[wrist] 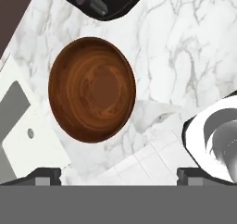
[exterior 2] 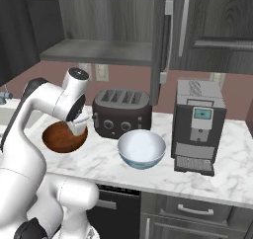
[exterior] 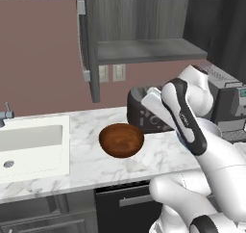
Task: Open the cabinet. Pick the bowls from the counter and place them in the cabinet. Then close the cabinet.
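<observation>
The white robot arm (exterior: 192, 131) rises closest to the cameras, bending over the counter (exterior: 86, 172), with its gripper (exterior 2: 77, 128) hanging above the counter beside the wooden bowl. Its jaws stand spread wide and empty; in the hand view the two finger tips (wrist: 44, 176) sit far apart at the bottom, with the bowl lying beyond and between them.

Above, the cabinet (exterior 2: 108, 20) is open: its door (exterior: 89, 44) swings out toward the room on the left, and the grey inner shelf (exterior: 149, 50) is bare. The neighbouring door with a long silver handle (exterior 2: 185, 17) is shut.

The marble counter carries a white sink (exterior: 31, 145) at its left end. At the right stands a coffee machine (exterior 2: 196, 124), and a dark toaster (exterior 2: 121, 112) sits against the wall between it and the arm.

The reddish-brown wooden bowl (exterior: 121, 139) rests upright on the counter, in front of the toaster and near the sink. The white bowl with a pale blue outside (exterior 2: 141, 148) sits upright to its right, apart from it, just beside the coffee machine.
</observation>
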